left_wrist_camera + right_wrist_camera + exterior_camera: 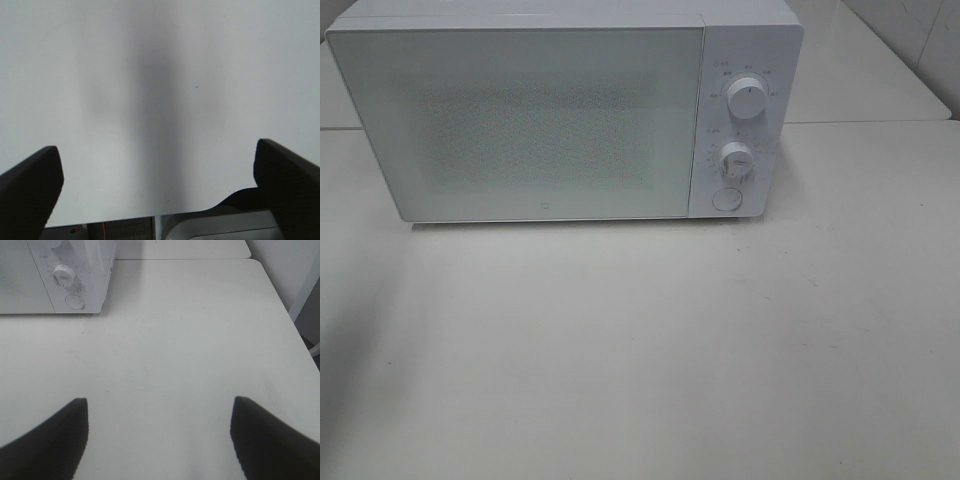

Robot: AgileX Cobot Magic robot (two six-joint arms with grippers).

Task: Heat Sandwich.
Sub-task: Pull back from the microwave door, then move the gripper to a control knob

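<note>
Microwave (520,125), door shut, at 12 o'clock on worktop (640,350). Jaws wide, holding nothing: left end effector (157,165) and right end effector (159,410), both above worktop. Where the sandwich is, cannot tell.

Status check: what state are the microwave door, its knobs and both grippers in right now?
Microwave door: closed.
Upper knob: setting too small to read.
Lower knob: setting too small to read.
Left gripper: open, empty.
Right gripper: open, empty.
Sandwich: not in view.
</note>
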